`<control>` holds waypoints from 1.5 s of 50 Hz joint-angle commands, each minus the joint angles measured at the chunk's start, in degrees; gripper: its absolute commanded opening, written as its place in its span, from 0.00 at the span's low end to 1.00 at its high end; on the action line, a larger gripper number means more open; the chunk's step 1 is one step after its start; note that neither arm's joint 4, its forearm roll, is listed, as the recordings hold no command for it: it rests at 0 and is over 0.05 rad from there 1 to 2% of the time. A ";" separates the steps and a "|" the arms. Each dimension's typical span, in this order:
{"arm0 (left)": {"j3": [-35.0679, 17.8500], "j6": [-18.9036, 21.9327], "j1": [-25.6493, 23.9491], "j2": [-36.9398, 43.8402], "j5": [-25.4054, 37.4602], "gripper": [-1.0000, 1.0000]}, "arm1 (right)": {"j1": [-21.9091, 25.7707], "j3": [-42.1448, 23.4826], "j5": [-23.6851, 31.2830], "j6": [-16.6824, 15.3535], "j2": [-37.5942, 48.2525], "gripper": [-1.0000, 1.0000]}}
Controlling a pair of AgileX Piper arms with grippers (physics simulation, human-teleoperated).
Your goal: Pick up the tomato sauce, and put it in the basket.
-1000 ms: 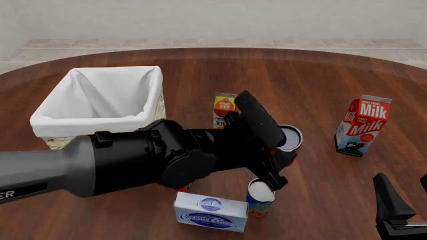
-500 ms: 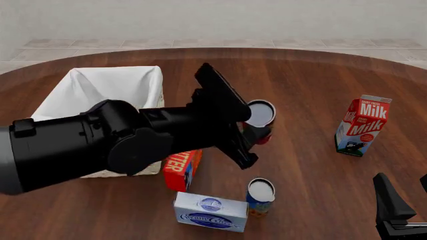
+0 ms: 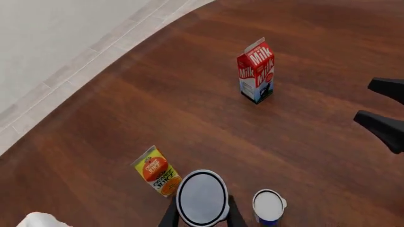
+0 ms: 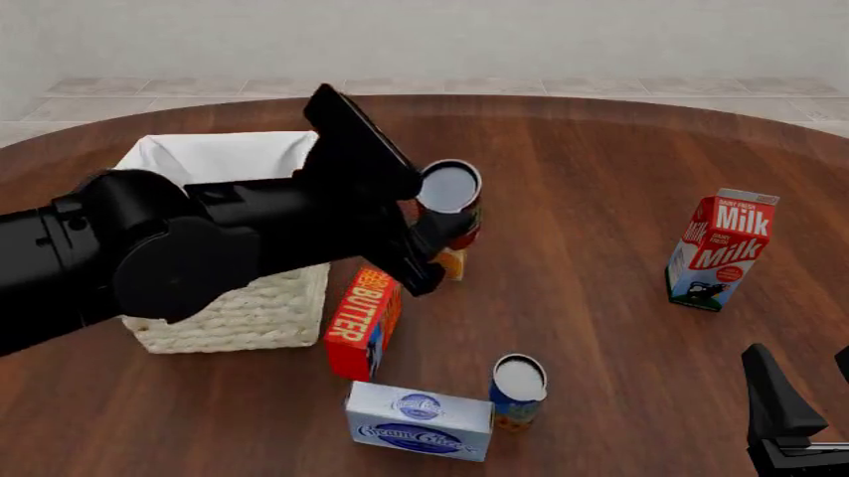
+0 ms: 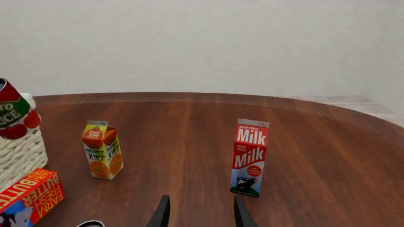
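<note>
Front view: the tomato sauce (image 4: 448, 202) is gripped by the left end effector (image 4: 438, 224), lifted above the desk (image 4: 597, 199) just beside the basket (image 4: 246, 303). The right end effector (image 5: 198, 213) is empty, fingers parted.

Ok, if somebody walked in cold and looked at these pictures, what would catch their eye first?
Probably the big black left arm sweeping in from the left, its end effector holding the tomato sauce in the air just right of the basket. Next, the red milk carton standing alone at the right of the table. The right end effector sits idle and empty near the front edge.
</note>
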 commanded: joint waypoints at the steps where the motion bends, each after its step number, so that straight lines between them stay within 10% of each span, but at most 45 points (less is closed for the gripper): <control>1: 1.48 2.11 2.67 -2.24 0.36 0.00 | -0.02 -0.01 -0.12 -0.08 0.11 1.00; 75: 2.37 -2.28 20.73 -8.21 2.81 0.00 | -0.03 -0.01 -0.11 -0.10 0.11 1.00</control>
